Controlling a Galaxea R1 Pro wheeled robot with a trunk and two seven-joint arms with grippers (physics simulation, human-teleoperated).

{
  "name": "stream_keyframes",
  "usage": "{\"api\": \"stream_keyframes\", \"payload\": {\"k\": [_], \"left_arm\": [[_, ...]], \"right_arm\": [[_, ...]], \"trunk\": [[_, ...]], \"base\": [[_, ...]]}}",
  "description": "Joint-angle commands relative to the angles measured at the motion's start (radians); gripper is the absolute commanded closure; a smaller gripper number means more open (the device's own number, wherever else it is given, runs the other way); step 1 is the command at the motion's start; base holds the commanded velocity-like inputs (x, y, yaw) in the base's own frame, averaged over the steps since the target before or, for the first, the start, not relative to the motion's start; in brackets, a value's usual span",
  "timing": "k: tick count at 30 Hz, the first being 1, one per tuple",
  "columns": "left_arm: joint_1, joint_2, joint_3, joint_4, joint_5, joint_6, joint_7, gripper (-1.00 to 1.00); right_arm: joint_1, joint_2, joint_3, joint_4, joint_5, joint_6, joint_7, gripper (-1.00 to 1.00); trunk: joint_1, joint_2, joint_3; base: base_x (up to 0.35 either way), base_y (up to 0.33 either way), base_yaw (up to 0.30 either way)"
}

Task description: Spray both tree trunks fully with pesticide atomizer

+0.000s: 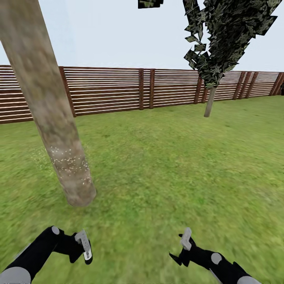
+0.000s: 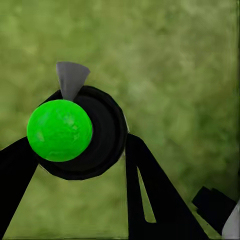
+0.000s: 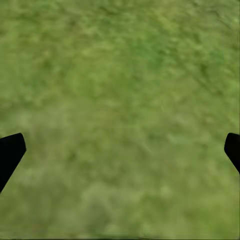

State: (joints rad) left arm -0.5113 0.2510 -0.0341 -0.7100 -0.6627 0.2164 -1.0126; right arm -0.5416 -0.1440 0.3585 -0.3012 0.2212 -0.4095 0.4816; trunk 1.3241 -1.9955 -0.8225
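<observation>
White pesticide (image 1: 69,159) specks dotted trunk (image 1: 51,118) ahead of left hand (image 1: 85,246); left hand clamped on atomizer (image 2: 75,130); right hand (image 1: 185,240) spread apart over lawn (image 1: 165,165).

Tree trunk (image 1: 51,130): rough mottled bark, white specks low. Fence (image 1: 106,90): slatted brown wood. Lawn (image 1: 177,165): matt grass.

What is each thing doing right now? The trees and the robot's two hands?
Near tree trunk: white specks on its lower part, bare higher up.
Far tree: too far away to see any specks.
Right gripper: open, empty, over grass.
Left gripper: closed on the atomizer.
</observation>
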Motion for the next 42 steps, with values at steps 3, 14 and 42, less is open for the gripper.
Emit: {"api": "stream_keyframes", "payload": {"k": [3,14,42], "left_arm": [[-0.002,-0.008,-0.053,-0.002,-0.015,0.009,-0.014,1.0],[-0.001,-0.126,-0.173,-0.001,-0.019,0.014,-0.014,1.0],[-0.015,-0.312,-0.281,-0.017,-0.126,0.021,-0.003,1.0]], "right_arm": [[-0.013,-0.006,-0.004,-0.019,0.06,-0.005,0.104,-1.0],[-0.014,0.047,-0.001,-0.182,0.148,0.021,0.279,1.0],[-0.017,0.169,0.002,-0.256,0.159,0.049,0.364,1.0]], "trunk": [[0.0,0.0,-0.001],[0.0,0.0,-0.001],[0.0,0.0,-0.001]], "base": [[-0.001,0.0,0.0],[0.0,0.0,0.0],[0.0,0.0,0.0]]}}
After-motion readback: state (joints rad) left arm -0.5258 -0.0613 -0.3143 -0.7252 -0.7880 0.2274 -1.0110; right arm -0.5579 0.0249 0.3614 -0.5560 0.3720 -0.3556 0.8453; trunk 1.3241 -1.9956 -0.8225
